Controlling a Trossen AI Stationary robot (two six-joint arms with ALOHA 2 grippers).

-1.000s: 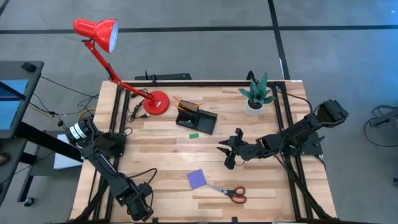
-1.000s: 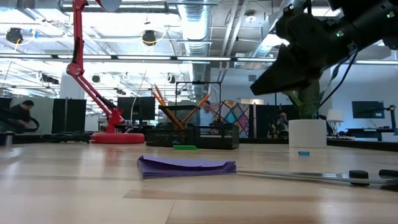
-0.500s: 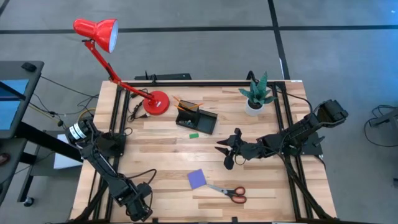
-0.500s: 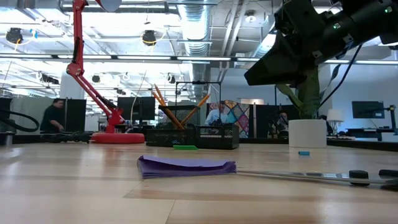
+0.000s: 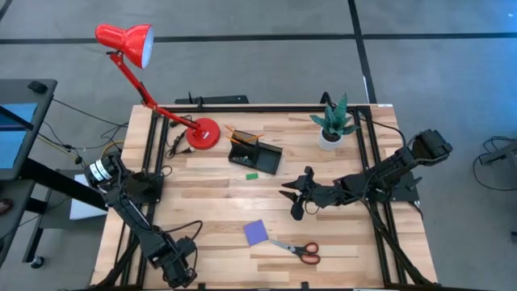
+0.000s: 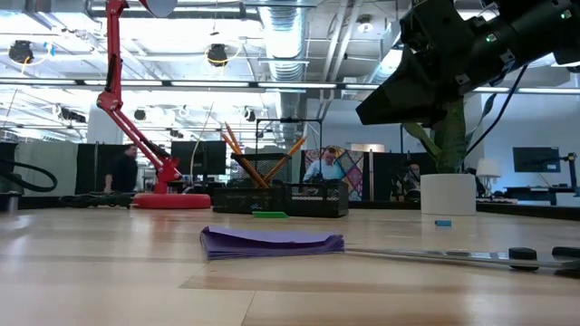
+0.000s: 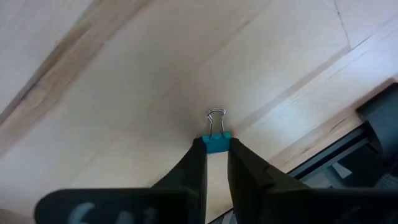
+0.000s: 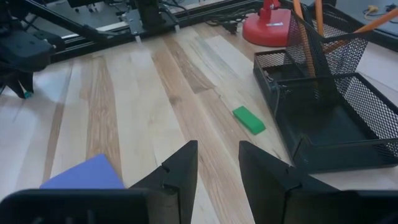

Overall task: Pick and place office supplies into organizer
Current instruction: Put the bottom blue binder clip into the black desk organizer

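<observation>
From above, the left end effector (image 5: 179, 271) sits at the wooden worktop's (image 5: 210, 182) near-left corner, far from the black mesh organizer (image 5: 254, 153); the right end effector (image 5: 296, 196) has risen slightly. The left wrist view shows that end effector now pinching a teal binder clip (image 7: 216, 140) with wire loops. In the right wrist view the fingers (image 8: 180, 167) stand spread, a flat green eraser (image 8: 249, 119) just beside the organizer.

The light wooden plank tabletop (image 5: 210, 202) is carrying all items. A red lamp base (image 5: 203, 133) is standing near the far edge. Just beside it, the black mesh organizer (image 5: 257, 153) is sitting with orange pencils (image 6: 237, 154) leaning upright in its taller section. A green eraser (image 5: 251, 174) is lying on the wood just in front of the organizer. A white plant pot (image 5: 329, 138) is standing toward the far right. A purple notepad (image 5: 257, 233) is lying flat near the front edge, red-handled scissors (image 5: 296, 250) beside it. A small teal binder clip (image 7: 216, 140) is held in the left gripper near the front left corner.
</observation>
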